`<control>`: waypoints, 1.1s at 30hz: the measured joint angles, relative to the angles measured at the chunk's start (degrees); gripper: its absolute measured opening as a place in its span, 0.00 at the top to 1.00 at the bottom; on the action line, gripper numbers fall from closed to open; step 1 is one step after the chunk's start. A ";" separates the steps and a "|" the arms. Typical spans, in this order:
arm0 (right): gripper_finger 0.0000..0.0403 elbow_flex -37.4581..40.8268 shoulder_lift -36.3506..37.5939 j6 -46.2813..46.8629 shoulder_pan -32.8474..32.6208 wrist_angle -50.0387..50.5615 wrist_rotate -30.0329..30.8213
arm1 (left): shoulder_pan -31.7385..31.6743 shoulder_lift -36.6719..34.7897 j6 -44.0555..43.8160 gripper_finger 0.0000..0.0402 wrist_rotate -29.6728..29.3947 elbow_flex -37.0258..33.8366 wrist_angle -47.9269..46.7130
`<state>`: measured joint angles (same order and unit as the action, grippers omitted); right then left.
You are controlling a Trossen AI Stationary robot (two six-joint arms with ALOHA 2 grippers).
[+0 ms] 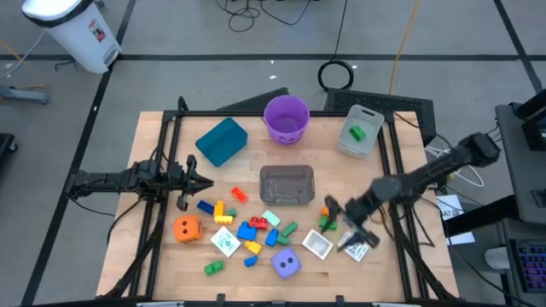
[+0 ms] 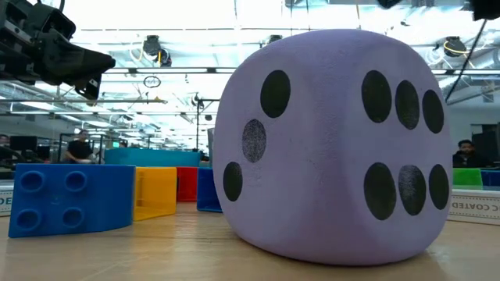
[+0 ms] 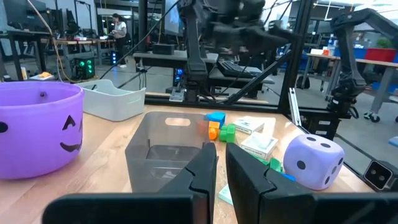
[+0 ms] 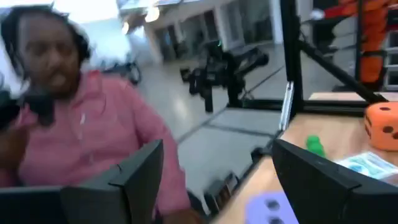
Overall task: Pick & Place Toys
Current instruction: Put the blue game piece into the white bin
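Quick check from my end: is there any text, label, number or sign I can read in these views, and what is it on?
"C COATED": partly cut off, on the white printed strip at the table's right edge, low view.
Red label on the white bin on the floor: too small to read.
White square printed cards: print too small to read.
Large purple foam die: black pips only, no text.

The pale wooden table top (image 1: pixel 162 256) looks smooth, with a fine grain and a soft sheen. The big purple foam die (image 2: pixel 336 148) has a matt, slightly grainy skin, and its black dots look a little worn. The blue plastic building block (image 2: pixel 70 199) with 4 round studs is smooth and glossy. The grey clear plastic tub (image 3: pixel 161 146) is smooth and half transparent. The purple plastic bucket (image 3: pixel 37 127) shines softly.
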<state>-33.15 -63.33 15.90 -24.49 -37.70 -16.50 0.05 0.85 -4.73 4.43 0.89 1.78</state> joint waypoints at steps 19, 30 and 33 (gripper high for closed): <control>0.21 -16.76 -8.02 43.22 -6.59 93.41 29.76 | -0.02 0.00 0.00 0.90 0.00 0.00 -0.02; 0.21 -7.26 -8.03 43.45 -3.56 86.28 20.92 | -0.02 0.01 0.00 0.90 0.00 0.00 0.02; 0.21 -5.10 -8.02 43.27 -3.58 81.42 20.84 | -0.02 -0.01 0.00 0.90 0.00 0.00 0.00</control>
<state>-38.25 -71.35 59.17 -28.08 43.72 4.34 0.04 0.84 -4.73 4.43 0.89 1.78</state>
